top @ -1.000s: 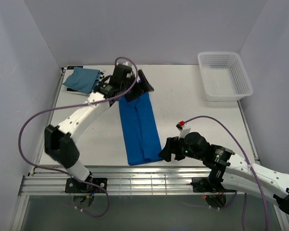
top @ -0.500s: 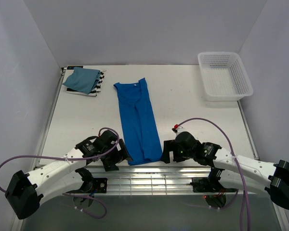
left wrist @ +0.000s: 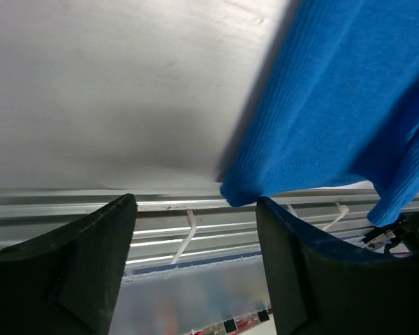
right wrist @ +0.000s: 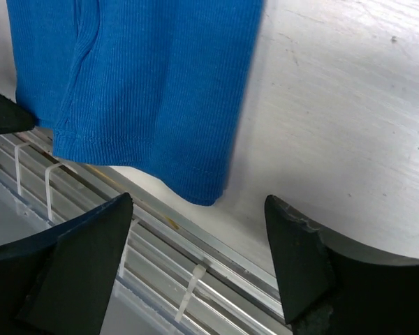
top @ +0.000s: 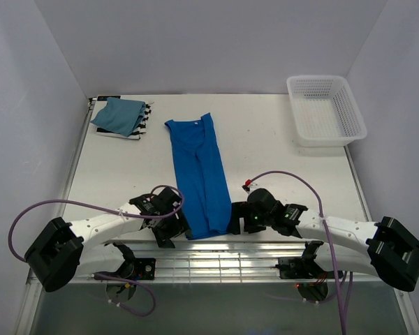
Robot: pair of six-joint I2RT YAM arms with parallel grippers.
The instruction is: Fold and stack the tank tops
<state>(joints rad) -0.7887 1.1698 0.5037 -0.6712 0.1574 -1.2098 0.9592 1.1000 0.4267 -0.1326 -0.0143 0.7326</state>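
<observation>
Three tank tops on one worktop (top: pixel 279 160): one royal blue top (top: pixel 199 174), one teal-blue top (top: pixel 119 115), one black-and-white striped top (top: pixel 142 120). One white lattice basket (top: pixel 326 108). I count two arms of my own, left arm (top: pixel 98 229) and right arm (top: pixel 335 229), with one pair of jaws each.

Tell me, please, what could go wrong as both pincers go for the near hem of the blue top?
1. The hem of the blue top overhangs the table edge above the metal rails; a finger of either open pincer could catch a rail.
2. In the left pincer the corner sits beside one finger, so it may slip out.
3. The right pincer might pinch only one layer, undoing the fold.
</observation>
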